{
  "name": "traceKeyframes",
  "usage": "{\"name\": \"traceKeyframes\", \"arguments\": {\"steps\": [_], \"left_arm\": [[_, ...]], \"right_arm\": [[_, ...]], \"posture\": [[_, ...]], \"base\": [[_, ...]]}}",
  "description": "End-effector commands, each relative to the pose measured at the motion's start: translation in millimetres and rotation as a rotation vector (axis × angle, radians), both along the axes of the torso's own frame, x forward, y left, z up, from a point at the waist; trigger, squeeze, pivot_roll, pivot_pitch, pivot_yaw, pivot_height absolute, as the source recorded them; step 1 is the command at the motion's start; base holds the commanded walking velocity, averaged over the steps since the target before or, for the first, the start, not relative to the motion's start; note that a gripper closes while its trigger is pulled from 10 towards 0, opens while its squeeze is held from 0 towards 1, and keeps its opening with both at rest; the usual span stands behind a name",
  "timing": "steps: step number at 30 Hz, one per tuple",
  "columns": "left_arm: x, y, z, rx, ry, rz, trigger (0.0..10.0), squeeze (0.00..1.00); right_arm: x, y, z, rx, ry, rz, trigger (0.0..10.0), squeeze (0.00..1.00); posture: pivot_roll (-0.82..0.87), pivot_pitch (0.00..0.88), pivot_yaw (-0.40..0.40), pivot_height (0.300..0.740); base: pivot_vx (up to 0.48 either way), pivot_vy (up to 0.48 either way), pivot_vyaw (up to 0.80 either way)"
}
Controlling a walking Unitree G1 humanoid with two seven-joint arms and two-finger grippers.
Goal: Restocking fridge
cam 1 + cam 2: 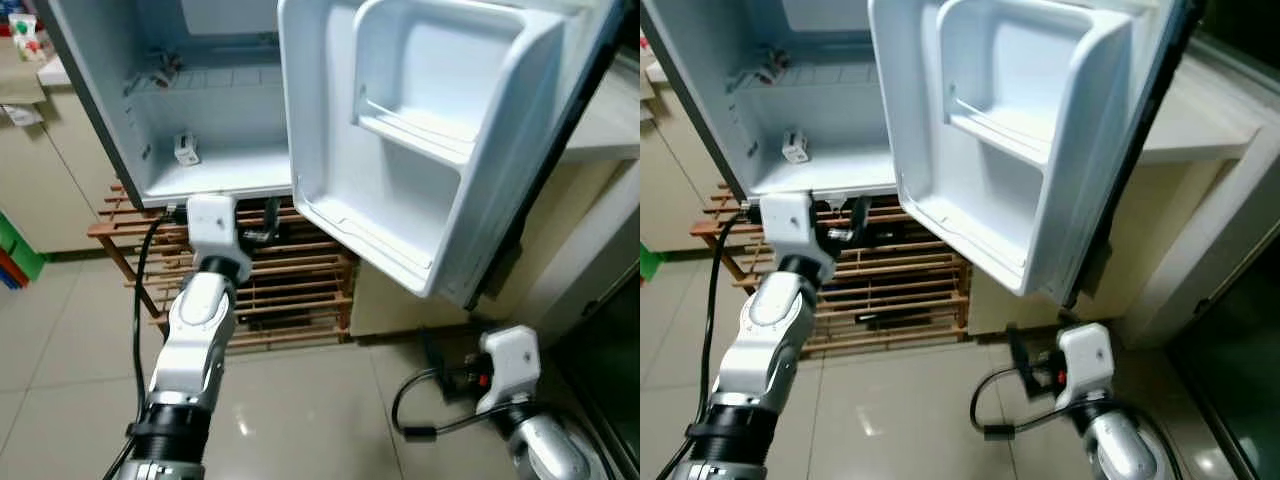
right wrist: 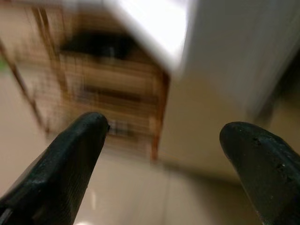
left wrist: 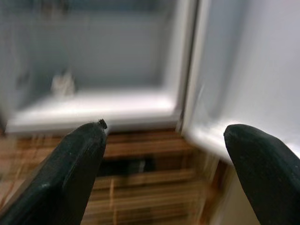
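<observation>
We have the fridge [image 1: 200, 150] door [image 1: 420, 150] open; both pincers, left [image 3: 164, 154] and right [image 2: 164, 154], gape empty, so stocking remains.

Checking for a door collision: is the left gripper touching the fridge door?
Apart. Left wrist view: left gripper open, both fingers short of the fridge door, wooden rack visible between.

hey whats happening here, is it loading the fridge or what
Not loading yet. The robot stands in front of a small fridge set on a wooden rack, with the door swung wide open. The left gripper is raised just below the fridge's front edge, fingers open and holding nothing. The right gripper hangs low near the floor under the door, also open and empty. Inside the fridge sit one small white item and something else on the shelf above; the door shelves look bare.
</observation>
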State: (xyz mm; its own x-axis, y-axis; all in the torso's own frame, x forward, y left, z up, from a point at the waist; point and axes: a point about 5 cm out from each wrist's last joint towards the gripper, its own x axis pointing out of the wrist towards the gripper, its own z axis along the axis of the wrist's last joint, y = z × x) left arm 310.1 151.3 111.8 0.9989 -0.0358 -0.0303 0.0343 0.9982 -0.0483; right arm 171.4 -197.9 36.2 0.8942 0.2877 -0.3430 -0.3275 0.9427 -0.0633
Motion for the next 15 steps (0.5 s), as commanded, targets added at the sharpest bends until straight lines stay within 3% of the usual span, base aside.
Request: {"name": "traceKeyframes", "arguments": {"steps": [1,3,4,5,6,7,8,10,12,15], "left_arm": [[2.6,6.8,-13,-0.002,0.086,0.04,10.0,0.0],[2.8,10.0,-21,0.004,0.138,0.055,10.0,0.0],[1.3,24.6,-46,0.047,0.281,0.121,10.0,0.0],[1.3,24.6,-46,0.047,0.281,0.121,10.0,0.0],[-3.7,34.6,-71,0.084,0.432,0.149,10.0,0.0],[-3.7,34.6,-71,0.084,0.432,0.149,10.0,0.0],[-7.4,34.9,-84,0.113,0.509,0.126,10.0,0.0],[-9.7,32.8,-91,0.142,0.543,0.102,10.0,0.0],[-10.4,32.3,-93,0.151,0.551,0.097,10.0,0.0],[-26.5,26.7,-120,0.183,0.684,0.031,10.0,0.0]], "right_arm": [[-7.4,-8.5,-15,-0.042,0.066,-0.008,10.0,0.14],[-9.2,-13.3,-19,-0.061,0.077,-0.033,10.0,0.15],[-5.2,-32.3,-31,-0.163,0.123,-0.145,10.0,0.14],[-5.2,-32.3,-31,-0.163,0.123,-0.145,10.0,0.14],[15.9,-65.1,-25,-0.288,0.082,-0.375,10.0,0.14],[15.9,-65.1,-25,-0.288,0.082,-0.375,10.0,0.14],[35.3,-86.3,-8,-0.357,0.009,-0.537,10.0,0.14],[51.3,-96.0,8,-0.38,-0.058,-0.617,10.0,0.14],[56.0,-98.0,13,-0.386,-0.079,-0.636,10.0,0.14],[100.3,-93.4,61,-0.364,-0.29,-0.649,10.0,0.15]], "posture": [[-0.18,0.0,0.042,0.74],[-0.18,0.0,0.044,0.74],[-0.18,0.0,0.049,0.74],[-0.18,0.0,0.049,0.74],[-0.19,0.0,0.055,0.74],[-0.19,0.0,0.055,0.74],[-0.19,0.0,0.06,0.74],[-0.19,0.0,0.065,0.74],[-0.19,0.0,0.065,0.74],[-0.19,0.0,0.068,0.74]], "base": [[0.0,0.0,0.0],[0.0,0.0,0.0],[0.0,0.0,0.0],[0.0,0.0,0.0],[0.0,0.0,0.0],[0.0,0.0,0.0],[0.0,0.0,0.0],[0.0,0.0,0.0],[0.0,0.0,0.0],[0.0,0.0,0.0]]}}
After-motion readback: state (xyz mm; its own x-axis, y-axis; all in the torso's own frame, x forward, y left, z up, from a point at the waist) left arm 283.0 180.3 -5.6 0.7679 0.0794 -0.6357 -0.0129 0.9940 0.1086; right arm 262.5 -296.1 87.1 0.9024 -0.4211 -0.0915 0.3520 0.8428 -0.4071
